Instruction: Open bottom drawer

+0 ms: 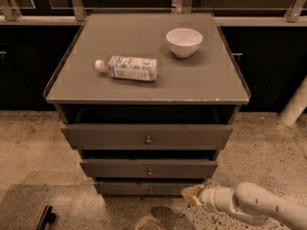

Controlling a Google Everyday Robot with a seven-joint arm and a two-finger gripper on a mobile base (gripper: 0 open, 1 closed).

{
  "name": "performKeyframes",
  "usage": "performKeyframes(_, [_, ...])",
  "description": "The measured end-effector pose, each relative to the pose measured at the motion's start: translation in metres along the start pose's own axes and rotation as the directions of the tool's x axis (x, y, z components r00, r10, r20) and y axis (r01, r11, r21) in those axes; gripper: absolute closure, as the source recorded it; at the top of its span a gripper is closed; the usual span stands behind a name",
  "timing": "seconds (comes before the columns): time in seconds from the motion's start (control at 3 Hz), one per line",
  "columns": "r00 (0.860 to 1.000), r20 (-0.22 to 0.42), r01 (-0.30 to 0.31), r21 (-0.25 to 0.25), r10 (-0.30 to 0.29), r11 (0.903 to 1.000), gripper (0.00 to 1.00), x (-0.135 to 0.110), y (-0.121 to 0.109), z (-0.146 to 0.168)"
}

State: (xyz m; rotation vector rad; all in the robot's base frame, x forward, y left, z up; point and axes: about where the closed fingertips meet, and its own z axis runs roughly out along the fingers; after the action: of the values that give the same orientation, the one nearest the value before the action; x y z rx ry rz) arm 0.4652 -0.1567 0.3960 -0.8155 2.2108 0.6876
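The grey cabinet point(67, 128) stands in the middle of the frame. The bottom drawer point(124, 189) is its lowest one, near the bottom of the frame, with a tiny round knob point(151, 190) in the middle of its front. The tool point(192, 194) is low in the lower right, just beside the right end of that drawer. I cannot tell if it is gripping anything. On the tabletop point(201, 80) a bottle point(129, 68) lies on its side, and a white bowl point(184, 41) stands to its upper right.

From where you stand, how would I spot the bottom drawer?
Find the grey cabinet with a bowl and bottle on top. Its bottom drawer is the lowest of three stacked fronts, beside the gripper near the floor. It is the narrowest, with the smallest knob.
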Motion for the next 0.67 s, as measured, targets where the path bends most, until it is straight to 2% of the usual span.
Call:
performKeyframes(0.33, [1.0,0.004,0.022,0.049,-0.022,0.9986,1.0,0.009,-0.007,0.017])
performKeyframes(0.67, [0.996,0.074,0.041,0.106,-0.049,0.9935,1.0,0.035,-0.026,0.049])
